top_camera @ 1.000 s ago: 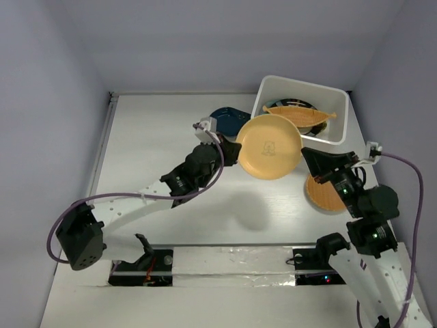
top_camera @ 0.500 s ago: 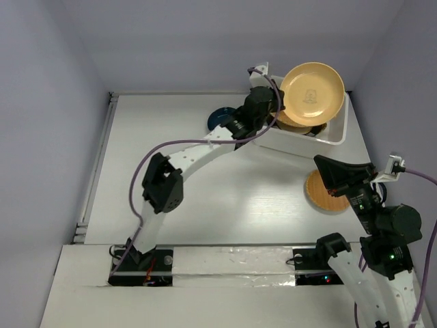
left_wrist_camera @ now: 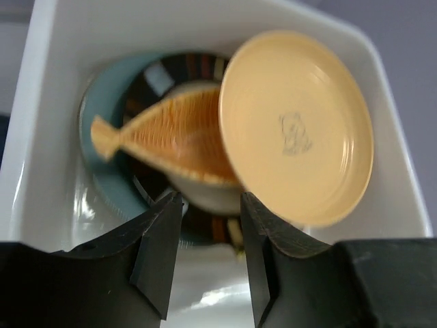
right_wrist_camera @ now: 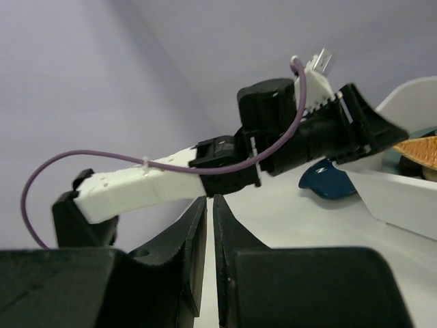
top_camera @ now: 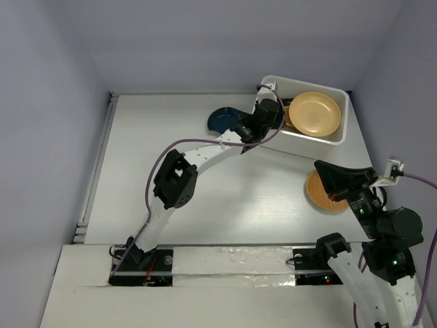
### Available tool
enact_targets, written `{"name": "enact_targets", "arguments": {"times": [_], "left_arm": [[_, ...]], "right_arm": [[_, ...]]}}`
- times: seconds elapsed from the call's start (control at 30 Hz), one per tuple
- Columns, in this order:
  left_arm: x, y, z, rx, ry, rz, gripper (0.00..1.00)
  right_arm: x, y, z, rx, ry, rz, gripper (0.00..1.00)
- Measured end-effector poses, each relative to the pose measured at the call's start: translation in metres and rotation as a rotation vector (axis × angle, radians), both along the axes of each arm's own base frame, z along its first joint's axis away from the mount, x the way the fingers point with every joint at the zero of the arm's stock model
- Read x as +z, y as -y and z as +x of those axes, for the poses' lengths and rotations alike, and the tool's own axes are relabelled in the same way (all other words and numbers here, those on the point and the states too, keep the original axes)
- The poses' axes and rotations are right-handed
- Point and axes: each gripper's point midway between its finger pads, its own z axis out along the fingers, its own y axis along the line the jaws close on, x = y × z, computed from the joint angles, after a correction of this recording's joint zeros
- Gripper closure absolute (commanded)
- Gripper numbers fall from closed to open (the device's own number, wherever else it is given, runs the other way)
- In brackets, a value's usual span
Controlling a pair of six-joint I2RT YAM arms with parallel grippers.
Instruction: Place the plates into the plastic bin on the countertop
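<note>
The white plastic bin [top_camera: 341, 96] stands at the back right of the countertop [top_camera: 150, 157]. My left gripper [top_camera: 280, 115] is open and empty at the bin's near left rim. In the left wrist view the gripper [left_wrist_camera: 210, 205] looks in at the plain orange round plate [left_wrist_camera: 297, 126], which is tilted over the orange leaf-shaped plate [left_wrist_camera: 171, 137], the black-rimmed plate [left_wrist_camera: 205, 222] and the grey-green plate [left_wrist_camera: 102, 171]. The navy plate [top_camera: 224, 119] lies left of the bin. My right gripper [top_camera: 321, 167] is shut and empty above the woven orange round plate [top_camera: 322, 195]. The yellow scoop-shaped plate is out of view.
Grey-lilac walls enclose the table on three sides. In the right wrist view the shut right gripper [right_wrist_camera: 209, 199] faces my left arm [right_wrist_camera: 164, 181], with the navy plate [right_wrist_camera: 331, 181] and the bin's wall [right_wrist_camera: 403, 205] to its right.
My left arm swung the plain orange plate from mid-table up over the bin, and let it go; it now rests inside. The right gripper drew back slightly toward the near right.
</note>
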Motion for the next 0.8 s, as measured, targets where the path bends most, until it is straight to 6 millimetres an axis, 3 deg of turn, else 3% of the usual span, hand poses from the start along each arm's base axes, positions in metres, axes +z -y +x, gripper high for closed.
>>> {"name": "enact_targets", "arguments": {"times": [0.1, 0.17, 0.33, 0.43, 0.57, 0.67, 0.8], "left_arm": [[-0.014, -0.013, -0.035, -0.028, -0.024, 0.055, 0.68], [-0.014, -0.013, -0.072, -0.077, -0.023, 0.077, 0.71], [-0.008, 0.013, -0.182, -0.276, -0.017, 0.037, 0.74], [-0.026, 0.031, -0.222, -0.383, -0.07, -0.001, 0.72], [-0.075, 0.039, -0.229, -0.421, -0.185, -0.012, 0.67], [-0.112, 0.042, -0.228, -0.422, -0.271, -0.036, 0.57], [-0.14, 0.047, -0.23, -0.417, -0.363, -0.093, 0.5]], "right_arm": [[-0.002, 0.0, 0.0, -0.002, -0.002, -0.007, 0.86], [-0.003, 0.001, -0.001, -0.004, -0.005, -0.011, 0.85], [-0.001, 0.005, -0.005, -0.02, 0.014, -0.008, 0.85], [-0.001, 0.005, -0.004, -0.024, 0.015, -0.01, 0.85], [-0.005, 0.004, -0.001, -0.022, 0.006, -0.013, 0.85], [-0.011, 0.002, 0.003, -0.021, -0.008, -0.017, 0.85], [-0.019, 0.001, 0.008, -0.021, -0.028, -0.024, 0.84]]}}
